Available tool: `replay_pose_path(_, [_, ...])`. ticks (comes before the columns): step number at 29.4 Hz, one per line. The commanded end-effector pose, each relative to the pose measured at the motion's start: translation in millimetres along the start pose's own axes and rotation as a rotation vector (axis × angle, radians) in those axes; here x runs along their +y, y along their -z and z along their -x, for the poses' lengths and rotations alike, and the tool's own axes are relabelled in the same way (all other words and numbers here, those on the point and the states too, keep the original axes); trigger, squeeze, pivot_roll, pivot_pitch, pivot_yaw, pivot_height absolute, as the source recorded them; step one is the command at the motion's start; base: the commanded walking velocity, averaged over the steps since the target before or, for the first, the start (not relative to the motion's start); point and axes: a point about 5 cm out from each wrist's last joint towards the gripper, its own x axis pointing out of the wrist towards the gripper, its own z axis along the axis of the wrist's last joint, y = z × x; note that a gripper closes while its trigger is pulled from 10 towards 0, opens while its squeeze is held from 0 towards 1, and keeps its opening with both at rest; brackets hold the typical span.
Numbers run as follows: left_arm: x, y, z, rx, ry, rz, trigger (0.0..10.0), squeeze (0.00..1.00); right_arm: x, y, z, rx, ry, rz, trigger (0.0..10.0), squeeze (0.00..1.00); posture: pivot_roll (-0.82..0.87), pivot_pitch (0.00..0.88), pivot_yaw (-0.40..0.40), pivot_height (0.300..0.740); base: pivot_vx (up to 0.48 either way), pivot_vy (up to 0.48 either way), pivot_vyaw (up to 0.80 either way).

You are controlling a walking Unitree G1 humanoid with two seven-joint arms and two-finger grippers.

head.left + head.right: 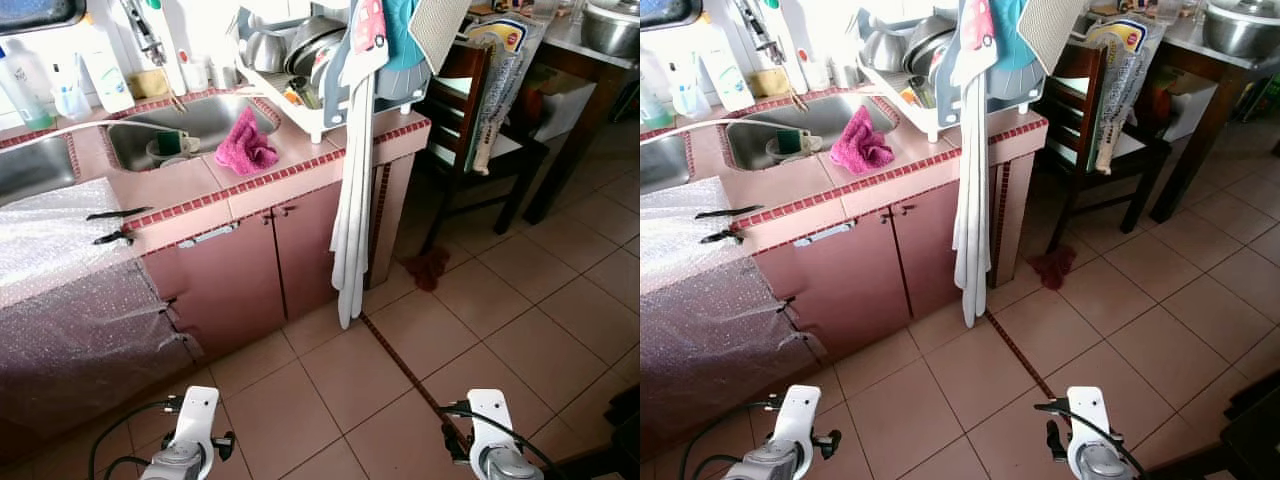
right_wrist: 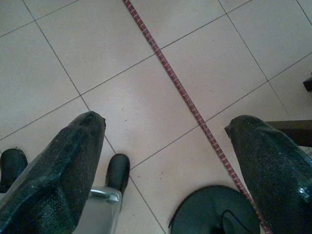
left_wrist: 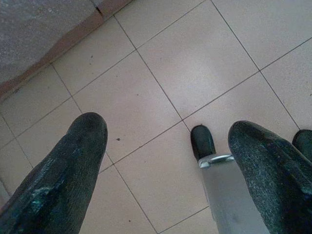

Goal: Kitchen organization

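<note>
Fingers of the left gripper [image 3: 165, 170] and right gripper [image 2: 165, 170] spread wide, holding nothing, above tiled floor [image 2: 146, 97]; ahead, a crumpled pink cloth [image 1: 246, 146] lies on the pink-tiled counter [image 1: 180, 190], just beside the sink [image 1: 205, 120].

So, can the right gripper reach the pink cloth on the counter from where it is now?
Probably not yet. The right gripper hangs low over the floor tiles, open, while the pink cloth lies up on the counter beside the sink, well ahead. Nothing blocks it; the robot should step closer.
</note>
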Motion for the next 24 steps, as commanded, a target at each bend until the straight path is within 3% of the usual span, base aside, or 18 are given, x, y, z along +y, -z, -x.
replay_pose_path(1, [-17.5,-92.4,2.0,-0.223,0.086,-0.033,10.0,0.0,28.9,-48.6,-8.7,-0.058,-0.042,-0.286,10.0,0.0,-0.01,0.0,0.072,0.74,0.0,0.0,0.0])
replay_pose_path(4, [-16.9,-93.1,2.1,-0.229,0.076,-0.041,10.0,0.0,28.3,-49.0,-8.6,-0.064,-0.039,-0.286,10.0,0.0,0.0,0.0,0.055,0.74,0.0,0.0,0.0])
replay_pose_path(7, [-22.8,-77.4,-0.1,-0.145,0.095,-0.103,10.0,0.0,30.1,-35.8,-7.7,-0.005,-0.077,-0.245,10.0,0.0,-0.01,0.0,0.044,0.74,0.0,0.0,0.0])
replay_pose_path(13, [-23.4,-75.4,-0.3,-0.132,0.101,-0.104,10.0,0.0,30.4,-34.6,-7.6,0.004,-0.085,-0.234,10.0,0.0,-0.01,0.0,0.04,0.74,0.0,0.0,0.0])
replay_pose_path(21, [-22.8,-77.7,-0.2,-0.137,0.092,-0.11,10.0,0.0,28.4,-37.7,-8.0,-0.005,-0.078,-0.238,10.0,0.0,-0.01,0.0,0.043,0.74,0.0,0.0,0.0])
replay_pose_path(22, [-22.9,-83.7,0.7,-0.168,0.094,-0.162,10.0,0.0,25.2,-41.8,-8.2,-0.029,-0.065,-0.233,10.0,0.0,-0.02,0.0,0.05,0.74,0.0,0.0,0.0])
replay_pose_path(24, [-26.5,-93.4,2.3,-0.219,0.128,-0.147,10.0,0.0,23.6,-45.3,-8.3,-0.052,-0.066,-0.22,10.0,0.0,-0.03,0.0,0.054,0.74,0.0,0.0,0.0])
